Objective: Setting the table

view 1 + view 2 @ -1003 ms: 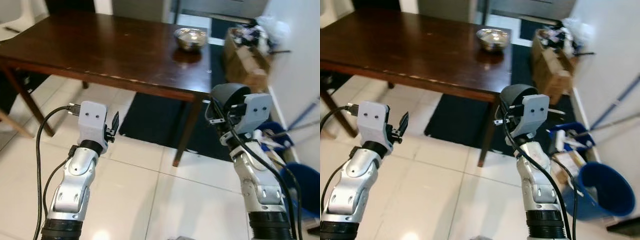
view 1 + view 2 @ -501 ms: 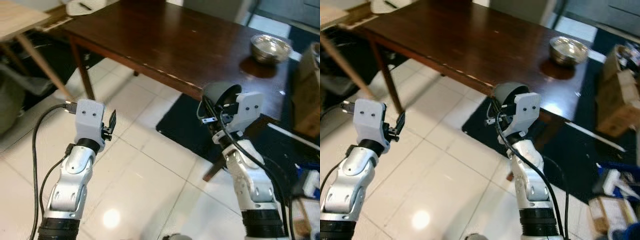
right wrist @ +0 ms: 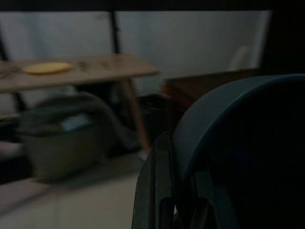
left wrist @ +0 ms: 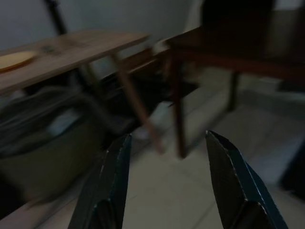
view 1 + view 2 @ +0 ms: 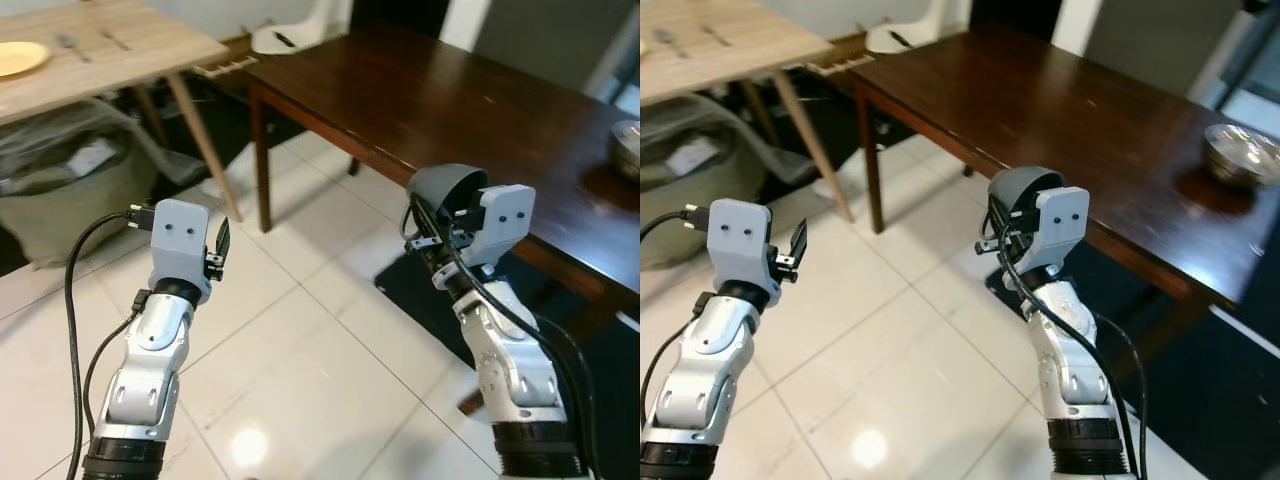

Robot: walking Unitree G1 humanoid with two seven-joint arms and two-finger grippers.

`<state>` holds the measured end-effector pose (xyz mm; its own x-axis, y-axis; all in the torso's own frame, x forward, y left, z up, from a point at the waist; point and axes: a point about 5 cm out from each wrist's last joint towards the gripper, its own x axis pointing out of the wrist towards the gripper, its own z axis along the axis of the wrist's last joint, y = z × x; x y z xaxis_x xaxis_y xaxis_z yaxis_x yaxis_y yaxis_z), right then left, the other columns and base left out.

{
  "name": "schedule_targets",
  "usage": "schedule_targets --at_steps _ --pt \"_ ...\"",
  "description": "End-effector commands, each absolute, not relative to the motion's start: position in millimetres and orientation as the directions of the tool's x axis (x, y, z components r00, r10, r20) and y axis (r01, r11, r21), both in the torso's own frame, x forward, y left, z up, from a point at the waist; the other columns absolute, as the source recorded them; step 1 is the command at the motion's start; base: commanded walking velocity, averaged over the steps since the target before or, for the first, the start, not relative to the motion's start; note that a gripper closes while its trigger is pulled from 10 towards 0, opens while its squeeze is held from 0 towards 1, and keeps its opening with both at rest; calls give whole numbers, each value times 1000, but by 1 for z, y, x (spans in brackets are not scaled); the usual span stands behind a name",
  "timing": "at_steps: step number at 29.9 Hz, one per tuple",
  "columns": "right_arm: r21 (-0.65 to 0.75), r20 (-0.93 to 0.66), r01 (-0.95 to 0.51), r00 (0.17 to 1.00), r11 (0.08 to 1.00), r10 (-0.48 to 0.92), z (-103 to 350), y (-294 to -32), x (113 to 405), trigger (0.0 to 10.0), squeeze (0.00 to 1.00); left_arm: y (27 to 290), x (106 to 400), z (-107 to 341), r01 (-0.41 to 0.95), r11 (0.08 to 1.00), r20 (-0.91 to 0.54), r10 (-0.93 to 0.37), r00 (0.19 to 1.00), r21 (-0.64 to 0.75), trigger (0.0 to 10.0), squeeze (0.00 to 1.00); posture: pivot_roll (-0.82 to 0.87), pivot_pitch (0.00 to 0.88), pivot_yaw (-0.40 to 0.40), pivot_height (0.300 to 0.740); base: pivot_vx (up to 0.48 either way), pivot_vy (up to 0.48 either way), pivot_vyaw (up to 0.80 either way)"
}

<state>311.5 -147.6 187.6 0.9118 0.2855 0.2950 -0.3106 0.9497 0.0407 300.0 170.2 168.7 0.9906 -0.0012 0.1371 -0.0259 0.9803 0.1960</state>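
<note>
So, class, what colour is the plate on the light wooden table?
Yellow: the plate shows best in the left eye view.

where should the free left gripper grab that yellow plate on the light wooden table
Probably by its rim. The yellow plate lies flat on the light wooden table, so the left gripper, fingers open, would likely come in low from the table's near edge, one finger above the rim, one below.

Grey bag [image 5: 70, 190], perhaps, on white tiles [image 5: 300, 340]
</note>
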Motion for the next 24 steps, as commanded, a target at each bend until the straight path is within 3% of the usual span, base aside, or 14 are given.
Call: schedule_targets --at_steps 1,11,24 --pt "48 297 -324 908 945 297 187 -144 310 10000 0 172 301 164 -39 978 119 15 993 204 10000 0 -114 7 -22 740 480 0 788" --pt "67 295 -295 919 953 264 186 -149 311 10000 0 171 302 164 -42 977 123 16 992 207 10000 0 -114 8 -19 740 480 0 766" --pt "112 304 -239 932 965 195 188 -161 314 10000 0 171 303 164 -36 976 122 10 993 213 10000 0 -114 9 -11 740 480 0 0"
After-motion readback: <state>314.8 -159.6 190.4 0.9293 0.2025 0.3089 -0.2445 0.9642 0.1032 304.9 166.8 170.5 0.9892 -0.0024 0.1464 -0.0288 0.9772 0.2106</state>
